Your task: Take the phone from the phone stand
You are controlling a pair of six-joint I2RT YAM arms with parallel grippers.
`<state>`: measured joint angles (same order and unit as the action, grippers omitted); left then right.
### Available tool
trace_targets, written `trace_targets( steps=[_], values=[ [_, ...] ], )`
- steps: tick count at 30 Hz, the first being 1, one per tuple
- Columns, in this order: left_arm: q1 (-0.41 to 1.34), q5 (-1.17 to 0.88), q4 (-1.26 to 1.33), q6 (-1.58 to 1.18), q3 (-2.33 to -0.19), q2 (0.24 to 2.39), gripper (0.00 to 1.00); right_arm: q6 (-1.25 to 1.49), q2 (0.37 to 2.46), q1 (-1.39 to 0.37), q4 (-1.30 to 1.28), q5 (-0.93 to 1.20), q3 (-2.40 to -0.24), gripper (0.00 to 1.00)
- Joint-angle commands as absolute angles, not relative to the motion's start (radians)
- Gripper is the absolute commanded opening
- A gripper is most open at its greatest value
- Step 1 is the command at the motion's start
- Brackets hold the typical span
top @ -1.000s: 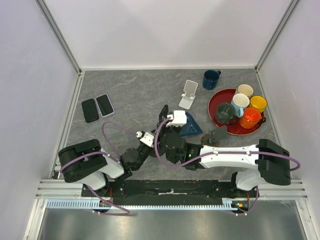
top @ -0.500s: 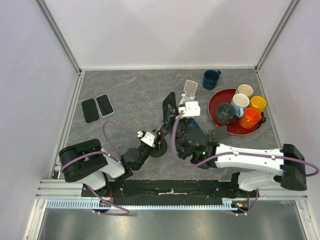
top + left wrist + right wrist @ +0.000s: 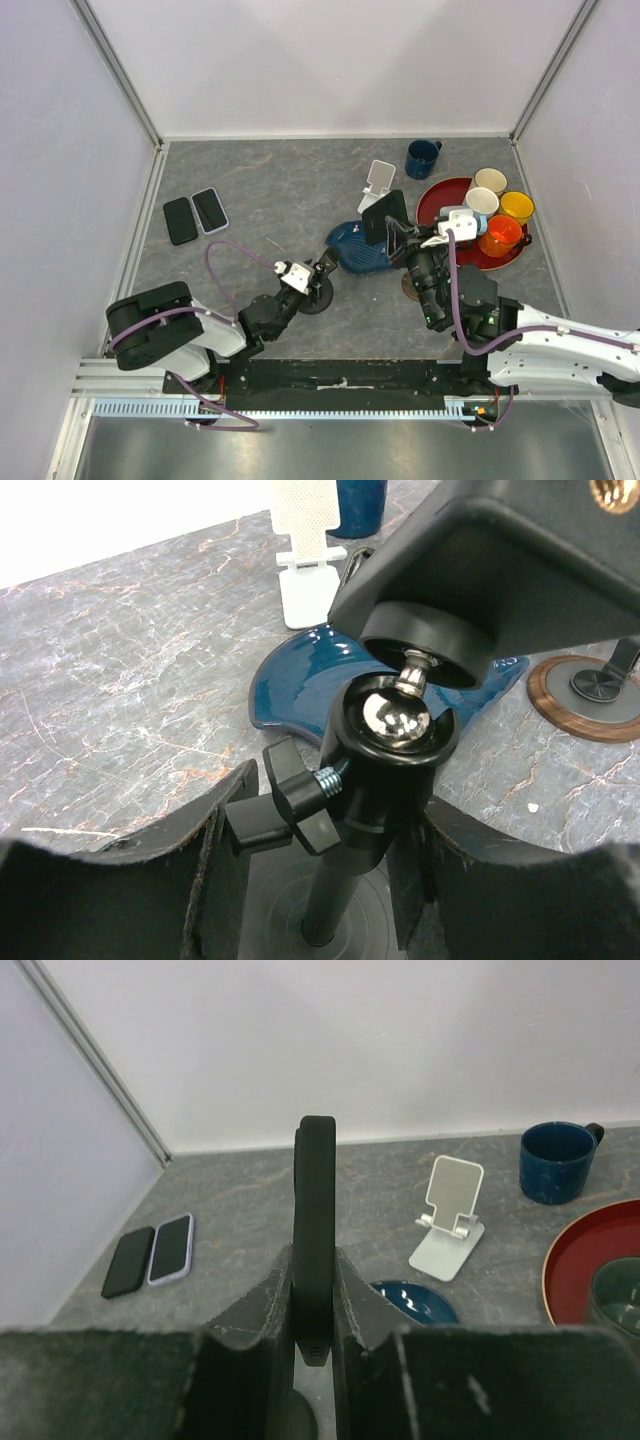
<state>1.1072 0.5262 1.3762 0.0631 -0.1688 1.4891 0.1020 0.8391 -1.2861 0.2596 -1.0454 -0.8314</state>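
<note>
1. Your right gripper [image 3: 400,233] holds the phone [image 3: 384,215] over the blue plate [image 3: 350,256], mid-table [image 3: 270,180].
2. Your left gripper [image 3: 322,273] meets the phone stand [image 3: 316,298], closer to the table's near edge.

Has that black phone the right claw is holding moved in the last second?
Yes. The phone in the right gripper has shifted right in the top view, away from the black phone stand and toward the red tray.

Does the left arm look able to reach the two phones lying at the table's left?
Likely yes: bare table lies between the left claw and the phones, but it must first release the black stand it grips.
</note>
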Motion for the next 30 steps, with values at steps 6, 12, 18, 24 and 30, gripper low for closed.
trace_targets(
  steps=[6,12,18,24,30],
  values=[
    [1.098,0.545,1.278,0.009,-0.172,1.365,0.41,0.175,0.753,-1.285,0.140,-0.988,-0.795,0.00],
    [1.054,0.522,1.270,-0.095,-0.140,1.358,0.44,0.179,0.730,-1.285,0.127,-0.971,-0.779,0.00],
    [1.017,0.480,1.236,-0.135,-0.103,1.292,0.55,0.190,0.704,-1.287,0.126,-0.965,-0.761,0.00],
    [1.015,0.451,1.098,-0.155,-0.097,1.195,0.71,0.198,0.699,-1.285,0.126,-0.957,-0.755,0.00],
    [1.015,0.445,0.993,-0.176,-0.080,1.089,0.80,0.204,0.696,-1.287,0.115,-0.937,-0.759,0.00]
  ],
)
